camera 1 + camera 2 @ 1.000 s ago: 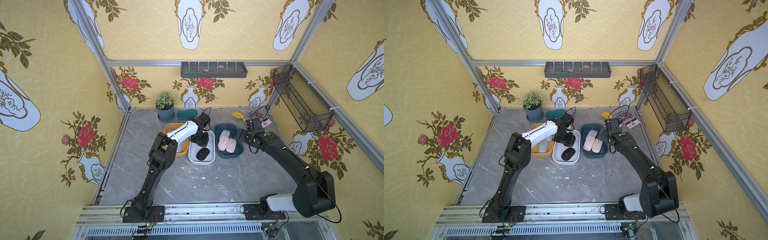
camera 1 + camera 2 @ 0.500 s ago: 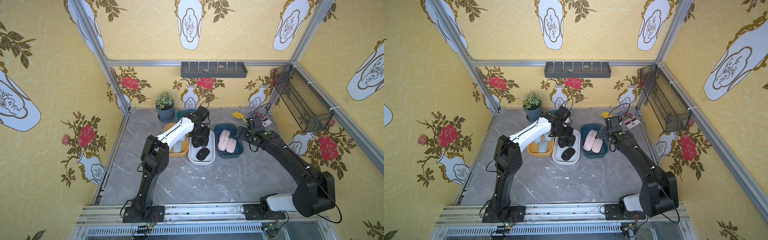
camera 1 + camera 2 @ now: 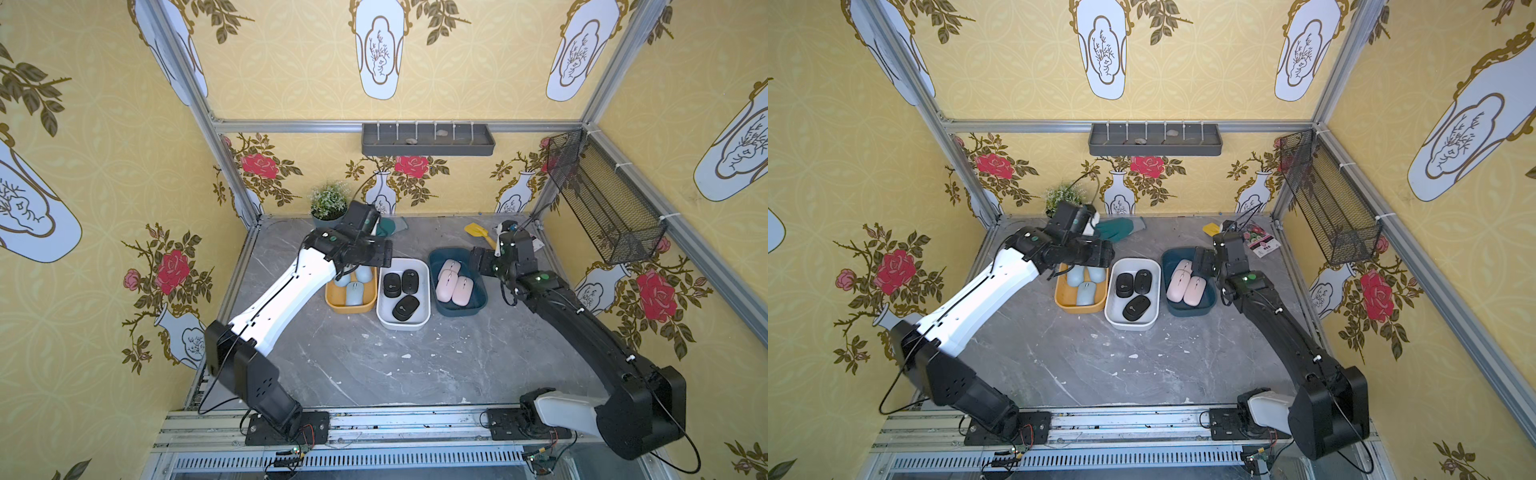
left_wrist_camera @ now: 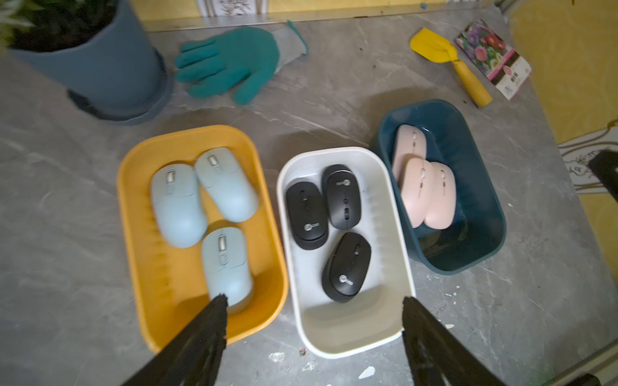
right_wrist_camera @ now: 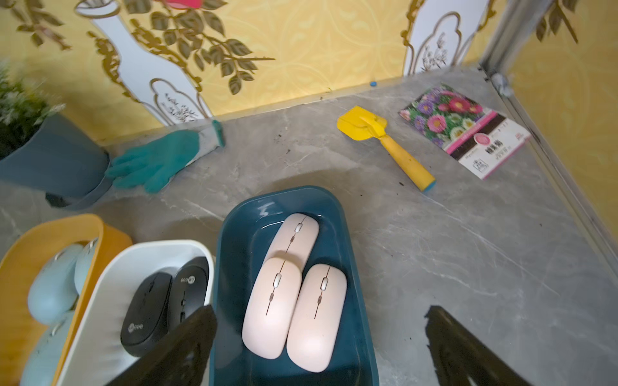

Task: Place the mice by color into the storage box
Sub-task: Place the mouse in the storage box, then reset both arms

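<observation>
Nine mice (image 4: 346, 267) sit color-sorted in three boxes (image 4: 351, 331) toward the counter's (image 4: 334, 100) back edge, so the left fingers (image 4: 200, 337) and right fingers (image 5: 180, 347), apart and empty, should lift straight up, clear of rims.

In both top views, mid-frame, the left arm (image 3: 291, 291) hides part of the yellow box (image 3: 351, 308) and two blue mice (image 3: 365, 274). The bits (image 3: 411, 141) in the grey shelf (image 3: 428, 148) above are too small to tell.

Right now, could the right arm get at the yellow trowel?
Probably yes. The trowel lies flat on bare table just beyond the blue bin, nothing on it, and the right arm hovers nearby with jaws open.
</observation>
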{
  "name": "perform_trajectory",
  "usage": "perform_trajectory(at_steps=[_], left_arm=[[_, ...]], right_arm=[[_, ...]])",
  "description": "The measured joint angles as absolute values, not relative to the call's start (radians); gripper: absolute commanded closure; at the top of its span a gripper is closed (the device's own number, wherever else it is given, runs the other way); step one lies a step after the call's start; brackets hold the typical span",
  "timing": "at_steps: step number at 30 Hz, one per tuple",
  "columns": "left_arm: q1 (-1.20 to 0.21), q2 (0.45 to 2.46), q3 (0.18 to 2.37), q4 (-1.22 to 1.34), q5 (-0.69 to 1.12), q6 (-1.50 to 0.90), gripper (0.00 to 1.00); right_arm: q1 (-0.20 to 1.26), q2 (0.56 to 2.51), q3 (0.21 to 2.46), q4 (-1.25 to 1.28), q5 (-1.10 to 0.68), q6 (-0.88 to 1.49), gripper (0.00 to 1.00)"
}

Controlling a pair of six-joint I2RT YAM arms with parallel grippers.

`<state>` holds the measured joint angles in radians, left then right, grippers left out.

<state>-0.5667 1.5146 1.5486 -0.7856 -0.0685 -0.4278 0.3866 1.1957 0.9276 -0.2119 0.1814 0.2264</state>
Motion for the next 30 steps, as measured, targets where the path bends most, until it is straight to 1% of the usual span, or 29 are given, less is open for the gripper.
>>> perform_trajectory(at_steps=[2, 4, 7, 11, 14, 19, 25, 27, 30], left_arm=[[-0.529, 1.379, 1.388, -0.689, -0.117, -0.406, 0.00], [-0.519, 1.230, 1.192, -0.547, -0.166, -0.352, 0.00], [-0.491, 1.028, 0.907, -0.326, -0.227, -0.252, 0.00], [-0.366, 0.884, 0.698, -0.110, -0.274, -0.177, 0.00], [-0.312, 0.871, 0.588, 0.030, -0.308, -0.123, 0.00], [-0.243, 0.924, 0.418, 0.213, -0.355, -0.031, 0.00], [-0.176, 1.012, 0.319, 0.438, -0.364, 0.041, 0.00], [-0.157, 1.055, 0.299, 0.501, -0.346, 0.068, 0.00], [-0.120, 1.098, 0.330, 0.522, -0.288, 0.097, 0.00]], right_arm=[[0.384, 1.128, 0.821, -0.083, 0.180, 0.157, 0.02], [0.378, 1.075, 0.728, 0.049, 0.189, 0.098, 0.02], [0.376, 1.070, 0.688, 0.158, 0.207, 0.042, 0.02], [0.370, 1.099, 0.666, 0.249, 0.222, 0.017, 0.02], [0.361, 1.109, 0.614, 0.296, 0.236, 0.003, 0.02], [0.303, 1.115, 0.553, 0.360, 0.242, 0.000, 0.02], [0.155, 1.147, 0.477, 0.445, 0.165, 0.036, 0.03], [0.136, 1.152, 0.450, 0.479, 0.137, 0.057, 0.02], [0.107, 1.167, 0.424, 0.528, 0.124, 0.060, 0.02]])
